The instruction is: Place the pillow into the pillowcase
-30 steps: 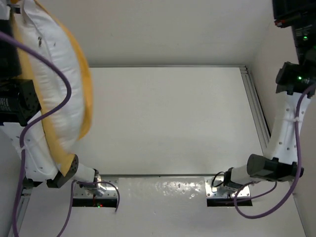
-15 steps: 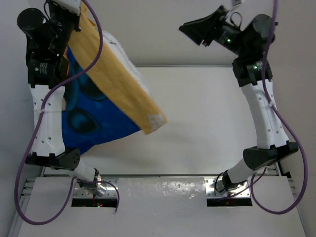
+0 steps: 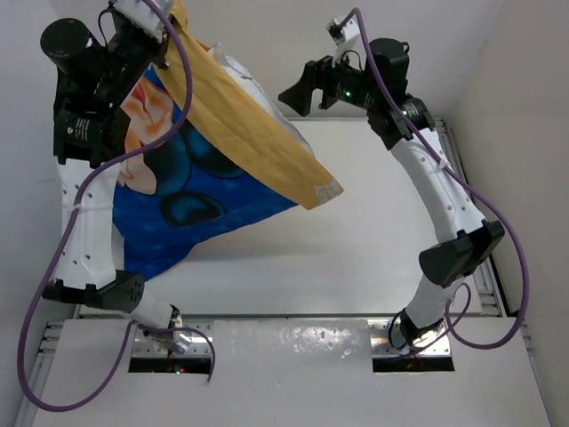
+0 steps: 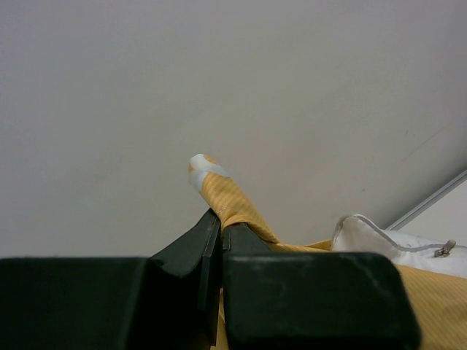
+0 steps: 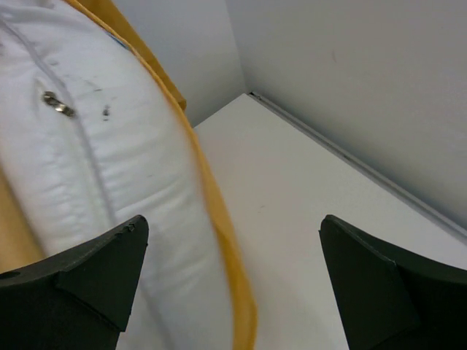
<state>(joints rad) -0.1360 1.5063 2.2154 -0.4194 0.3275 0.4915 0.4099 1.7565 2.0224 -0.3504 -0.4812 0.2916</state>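
— what sort of place is this, somebody's home?
— no, a robot lab, i'd say. a left arm and a right arm are bolted on metal plates at the near edge of a bare white table.
— and around it?
— plain white walls box the table in, a metal rail runs along its edge, and purple cables loop over the arms.

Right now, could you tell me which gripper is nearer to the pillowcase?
Left. The left gripper is shut on the orange edge of the pillowcase; the right gripper stands open beside it, holding nothing.
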